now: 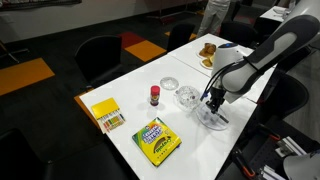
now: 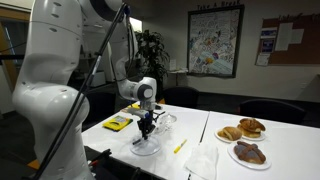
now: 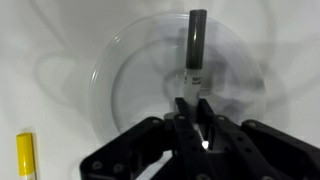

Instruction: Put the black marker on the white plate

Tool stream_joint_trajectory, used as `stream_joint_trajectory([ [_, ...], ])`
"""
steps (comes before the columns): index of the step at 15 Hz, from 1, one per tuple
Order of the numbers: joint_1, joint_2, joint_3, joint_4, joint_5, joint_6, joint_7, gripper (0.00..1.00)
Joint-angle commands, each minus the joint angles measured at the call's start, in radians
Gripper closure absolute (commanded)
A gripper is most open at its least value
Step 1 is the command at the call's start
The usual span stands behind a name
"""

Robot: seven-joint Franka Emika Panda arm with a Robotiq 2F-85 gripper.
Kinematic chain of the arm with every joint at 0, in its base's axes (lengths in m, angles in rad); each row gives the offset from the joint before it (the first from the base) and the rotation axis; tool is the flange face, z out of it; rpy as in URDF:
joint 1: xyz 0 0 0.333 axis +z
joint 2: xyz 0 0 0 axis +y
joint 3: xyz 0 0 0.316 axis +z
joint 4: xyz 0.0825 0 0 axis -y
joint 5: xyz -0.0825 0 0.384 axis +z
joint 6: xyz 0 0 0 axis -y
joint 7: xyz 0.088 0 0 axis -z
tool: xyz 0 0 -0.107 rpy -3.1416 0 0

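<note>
The white plate (image 3: 112,72) lies on the white table and fills most of the wrist view. It also shows in both exterior views (image 1: 213,122) (image 2: 146,149). My gripper (image 3: 191,103) is directly over it, pointing down, and is shut on the black marker (image 3: 196,38). The marker's dark end sticks out past the fingertips over the inside of the plate. I cannot tell whether the marker touches the plate. The gripper also shows in both exterior views (image 1: 213,103) (image 2: 146,130).
A yellow marker (image 3: 25,155) lies beside the plate. A clear glass bowl (image 1: 187,97), a small clear dish (image 1: 170,85), a red-capped bottle (image 1: 155,95), a crayon box (image 1: 157,140) and a yellow box (image 1: 106,114) stand nearby. Pastry plates (image 2: 245,130) sit farther along the table.
</note>
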Motion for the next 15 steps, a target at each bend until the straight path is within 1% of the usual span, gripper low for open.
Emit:
stream_joint_trajectory([
  [1,0.053,-0.014,-0.053,-0.032,-0.107,0.018,0.119,0.71],
  [2,0.058,-0.016,-0.058,-0.034,-0.128,0.017,0.139,0.57],
  [3,0.063,-0.023,-0.061,-0.037,-0.145,0.021,0.151,0.52],
  [6,0.047,-0.056,-0.040,-0.051,-0.137,0.038,0.110,0.30],
  [9,0.036,-0.126,-0.028,-0.073,-0.136,0.046,0.059,0.10],
  [10,0.043,-0.161,-0.036,-0.086,-0.164,0.060,0.062,0.02],
  [11,0.042,-0.191,-0.035,-0.095,-0.177,0.071,0.055,0.00],
  [14,0.031,-0.288,-0.030,-0.120,-0.240,0.091,0.050,0.00],
  [15,0.022,-0.314,-0.021,-0.126,-0.234,0.092,0.038,0.00],
])
